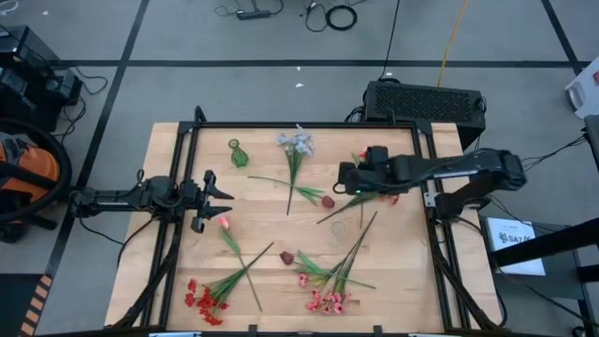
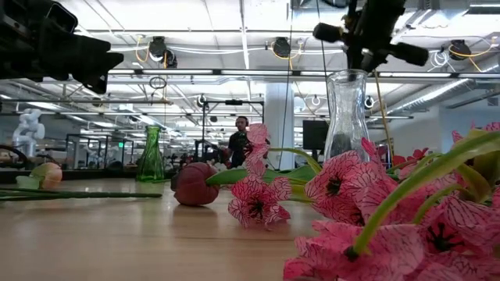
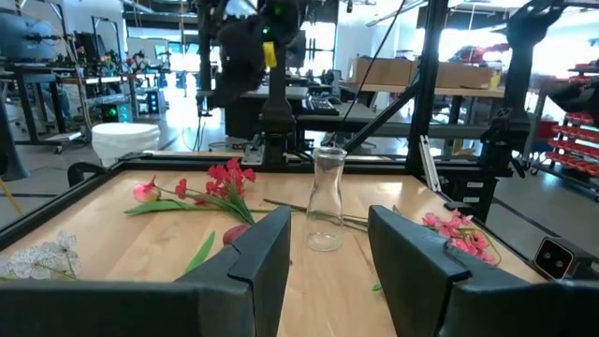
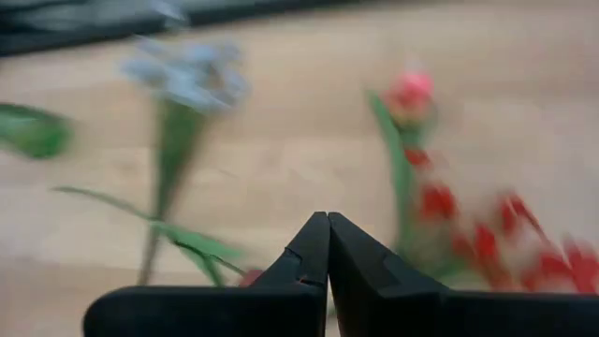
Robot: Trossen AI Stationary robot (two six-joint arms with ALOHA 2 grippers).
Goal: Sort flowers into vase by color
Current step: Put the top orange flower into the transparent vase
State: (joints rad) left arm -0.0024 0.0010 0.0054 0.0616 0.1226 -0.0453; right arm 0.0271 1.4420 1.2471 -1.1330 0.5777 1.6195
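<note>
Loose flowers lie on the wooden table: a pale blue-white spray (image 1: 298, 145), a pink tulip (image 1: 225, 222), a red spray (image 1: 204, 298), a pink spray (image 1: 326, 300) and two maroon blooms (image 1: 286, 257) (image 1: 328, 200). A green vase (image 1: 239, 153) stands at the far left and a clear vase (image 3: 326, 201) near the middle. My right gripper (image 4: 328, 253) is shut and bare, raised over the table's far right part (image 1: 344, 180), pointing slantwise down. My left gripper (image 3: 328, 262) waits open at the left edge (image 1: 217, 198), level, facing the clear vase.
More red blooms (image 1: 388, 197) lie under my right arm. A black frame (image 1: 309, 124) runs round the table's edges. Bare wood (image 1: 271, 225) lies between the flower groups. A black box (image 1: 426, 98) sits beyond the far right corner.
</note>
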